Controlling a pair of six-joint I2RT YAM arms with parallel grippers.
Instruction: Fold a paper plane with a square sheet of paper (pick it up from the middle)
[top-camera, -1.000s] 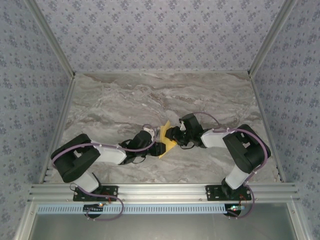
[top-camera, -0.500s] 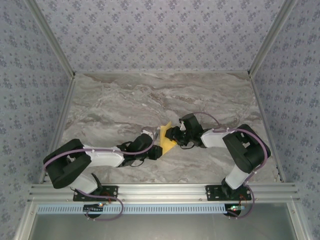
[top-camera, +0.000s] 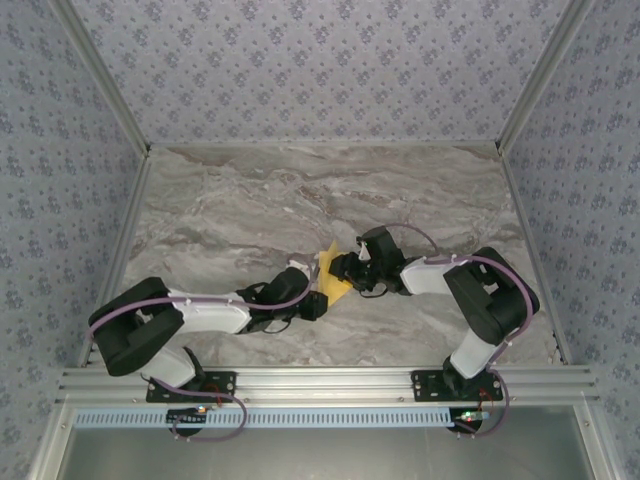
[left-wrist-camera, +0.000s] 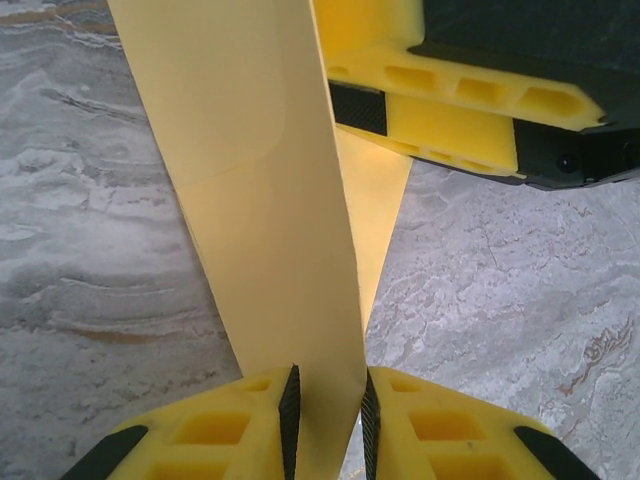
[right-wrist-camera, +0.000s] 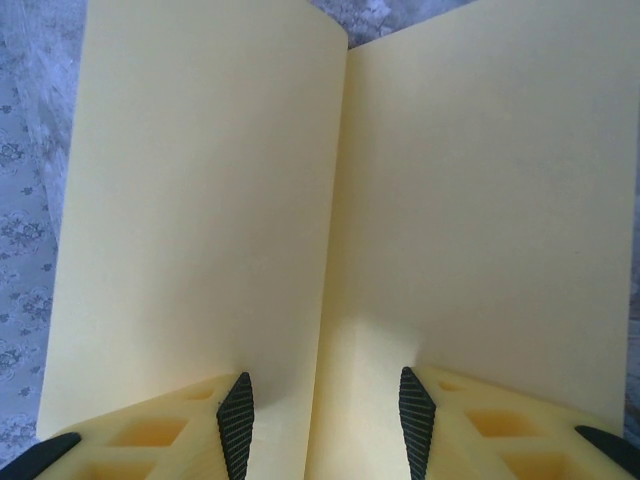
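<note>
The mustard-yellow sheet of paper stands on edge between the two grippers at the table's middle, bent along a centre crease. In the left wrist view a tall strip of the paper runs down into my left gripper, whose pads are narrowly apart and stand either side of its lower end. From above, the left gripper sits at the paper's near side. My right gripper meets the paper from the right. Its fingers stand wide apart, with the V-shaped paper and its crease between them.
The grey marbled tabletop spreads all round the paper. Patterned walls and aluminium posts close in the back and sides. A metal rail runs along the near edge by the arm bases.
My left arm's elbow has swung down and to the left while its gripper stayed at the paper's near edge. The paper tilted slightly. The right arm has hardly moved.
</note>
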